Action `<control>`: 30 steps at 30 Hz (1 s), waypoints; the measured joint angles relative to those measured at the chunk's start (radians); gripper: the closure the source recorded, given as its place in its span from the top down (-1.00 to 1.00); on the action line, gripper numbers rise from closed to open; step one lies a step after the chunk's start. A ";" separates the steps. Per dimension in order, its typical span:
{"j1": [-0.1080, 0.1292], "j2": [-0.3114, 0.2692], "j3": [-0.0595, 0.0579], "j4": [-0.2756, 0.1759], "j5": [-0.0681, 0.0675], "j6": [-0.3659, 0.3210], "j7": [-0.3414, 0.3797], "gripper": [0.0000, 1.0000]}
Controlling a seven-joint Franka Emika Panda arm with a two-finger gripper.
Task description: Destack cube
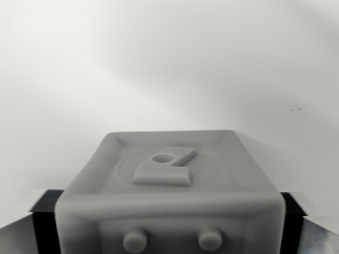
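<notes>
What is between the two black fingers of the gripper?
In the wrist view, a grey cube with a raised figure on its top fills the space between the fingers. Whether the fingers touch its sides cannot be told.

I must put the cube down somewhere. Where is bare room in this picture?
The white surface beyond the cube is bare, also to the wrist view's left and right of it. The bottom is crowded: the cube sits between the dark fingers of the gripper.
</notes>
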 joint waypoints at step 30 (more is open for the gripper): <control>0.001 -0.025 -0.001 -0.006 0.000 -0.016 0.000 1.00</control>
